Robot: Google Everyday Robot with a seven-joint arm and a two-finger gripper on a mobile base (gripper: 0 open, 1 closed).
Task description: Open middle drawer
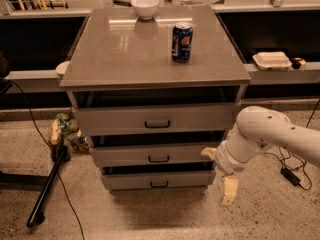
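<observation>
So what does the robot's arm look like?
The arm is fat, smooth and white, made of rounded shells like big bubbles joined together. No cables or writing show on it. At its end is the gripper, a pale yellowish cream, low down to the right of the middle drawer and not touching it.

The robot's 1 white arm (280, 134) reaches in from the right and bends down at the wrist (231, 156). The cream gripper (227, 184) hangs below it, low in view, pointing down.

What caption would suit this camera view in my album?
The gripper hangs beside the cabinet, near the middle drawer; soda can and bowl on top.
</observation>
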